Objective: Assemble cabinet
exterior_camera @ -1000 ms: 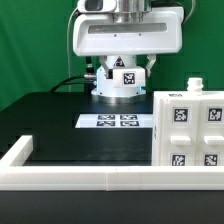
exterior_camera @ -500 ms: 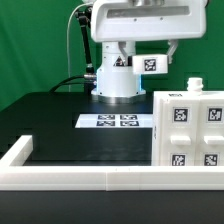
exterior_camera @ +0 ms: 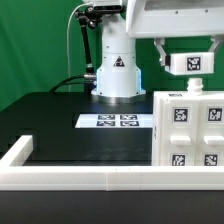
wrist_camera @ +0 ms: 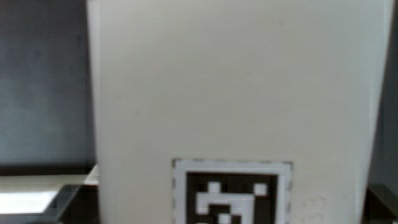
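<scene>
The cabinet [exterior_camera: 190,135] is a large white box with several marker tags on its front, standing at the exterior view's right with a small peg on top. My gripper [exterior_camera: 190,56] hangs just above the cabinet's top and is shut on a small white tagged block [exterior_camera: 190,63], held apart from the cabinet. In the wrist view the held white block [wrist_camera: 222,90] fills most of the picture, with its tag low on the face. My dark fingertips [wrist_camera: 57,203] barely show at its sides.
The marker board [exterior_camera: 117,121] lies flat on the black table in front of the robot's white base [exterior_camera: 116,75]. A long white rail [exterior_camera: 80,178] edges the table's front and the exterior view's left side.
The arm has risen and swung toward the exterior view's right with the small block in its grip, from in front of the base to just above the cabinet.
</scene>
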